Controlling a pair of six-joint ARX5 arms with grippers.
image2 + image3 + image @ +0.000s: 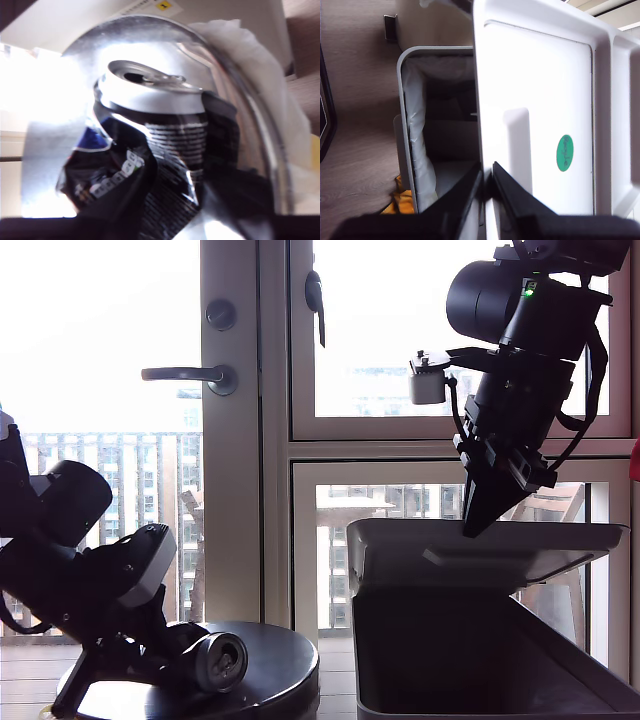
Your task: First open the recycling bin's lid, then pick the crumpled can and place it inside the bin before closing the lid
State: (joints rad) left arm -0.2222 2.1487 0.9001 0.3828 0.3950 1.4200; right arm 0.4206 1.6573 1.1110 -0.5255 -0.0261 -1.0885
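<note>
Recycling bin (480, 670): big grey smooth plastic box, rounded corners, lower right of exterior view, open. Lid (500, 545): flat panel, raised rim, held up; my second gripper (487, 187) pinches its edge. Round glossy dark table (270, 670), lower left. Can (220, 660): crumpled, shiny round end, on table; my first gripper (175, 650) around it, closure unclear.

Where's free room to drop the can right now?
Free: the bin mouth under the raised lid, which my second end effector holds by its edge. The table is bare toward the bin. Crowded: around the can, at my first end effector.

Print on the can (170, 150) and the lid's green dot (564, 153) is unreadable.
</note>
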